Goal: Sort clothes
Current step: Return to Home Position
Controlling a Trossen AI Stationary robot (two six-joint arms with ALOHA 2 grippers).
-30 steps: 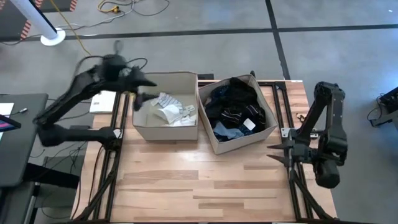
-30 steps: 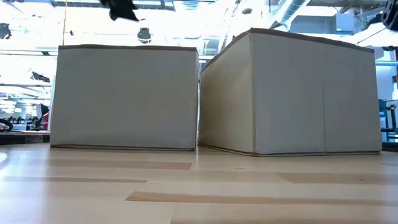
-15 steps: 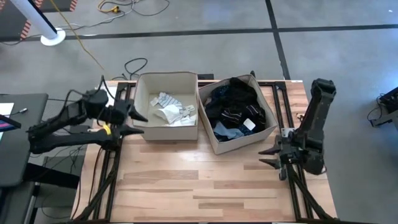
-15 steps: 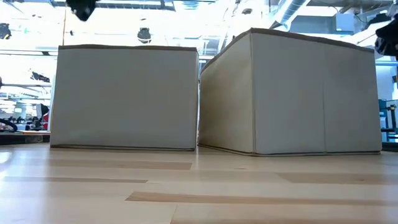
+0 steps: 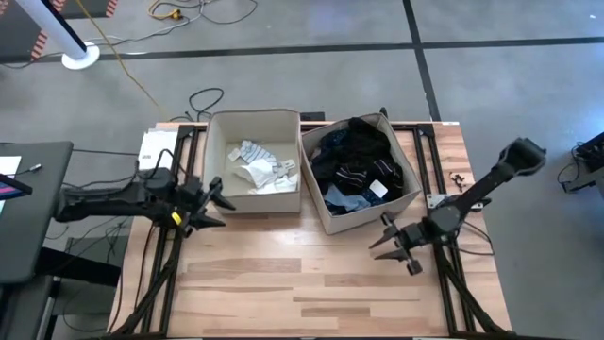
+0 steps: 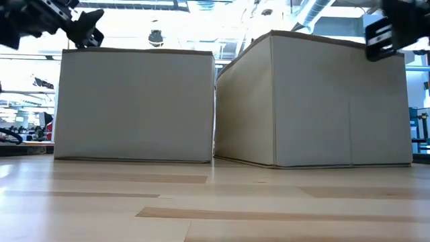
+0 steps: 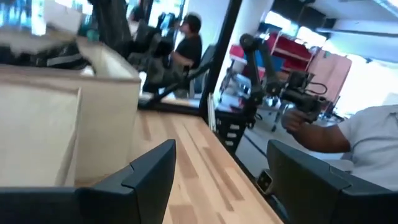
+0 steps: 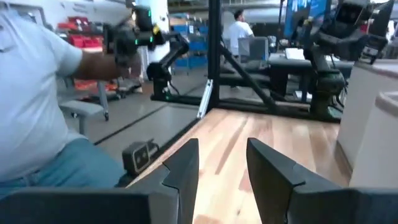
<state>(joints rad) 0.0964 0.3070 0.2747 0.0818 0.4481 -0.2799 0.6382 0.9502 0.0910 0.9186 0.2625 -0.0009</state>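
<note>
Clothes [image 5: 357, 162] lie inside both beige bins [image 5: 250, 200].

Two bins [image 5: 250, 200], two arms [image 5: 104, 198], one table [image 5: 311, 283]; the clothes [image 5: 357, 161] lie too tangled to count.

Overhead and table-level views; bins [image 5: 251, 127] common to both

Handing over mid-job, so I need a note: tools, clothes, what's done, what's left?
Left tool: open, empty, at the table's left edge by the left bin.
Right tool: open, empty, over the table in front of the right bin.
Pale socks lie in the left bin, dark clothes in the right.
Done: all clothes in view are binned.
Left: likely just parking both arms.
</note>
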